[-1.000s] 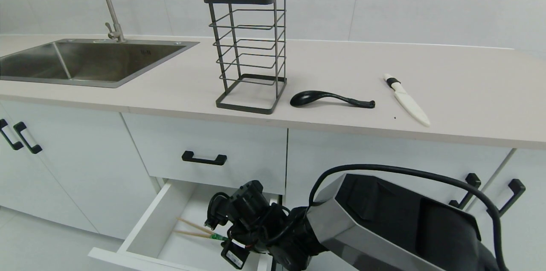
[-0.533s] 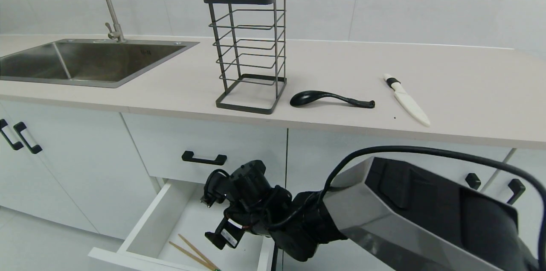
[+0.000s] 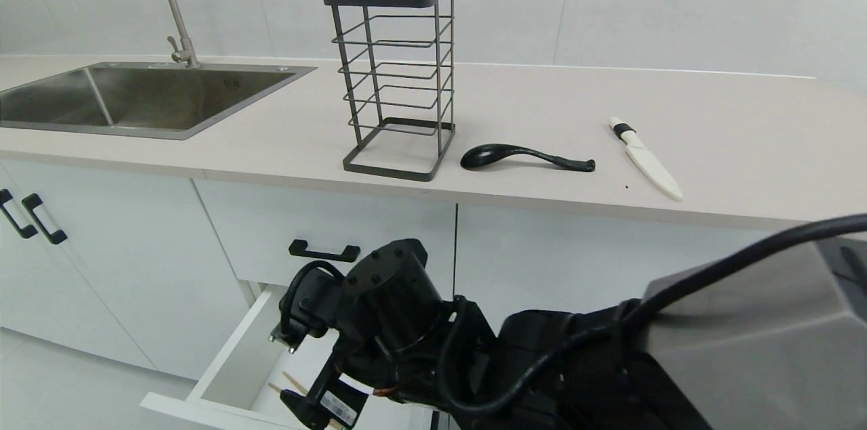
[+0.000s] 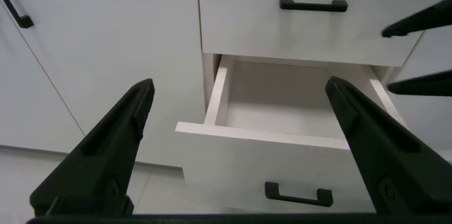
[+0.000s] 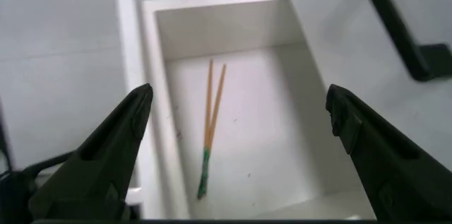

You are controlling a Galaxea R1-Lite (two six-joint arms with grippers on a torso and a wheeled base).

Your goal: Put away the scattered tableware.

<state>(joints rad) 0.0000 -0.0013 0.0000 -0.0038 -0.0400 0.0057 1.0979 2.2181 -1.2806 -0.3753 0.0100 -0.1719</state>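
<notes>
Now that the chopsticks (image 5: 210,121) lie in the drawer (image 5: 150,111), the right pincer (image 5: 240,95) has withdrawn, spread. The spoon (image 3: 521,158) and knife (image 3: 645,158) wait at one o'clock.

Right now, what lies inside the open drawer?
A pair of wooden chopsticks with green ends lies side by side on the floor of the drawer. Nothing else shows on the visible floor. One finger of the open right gripper covers a front corner, so I cannot judge that part.
</notes>
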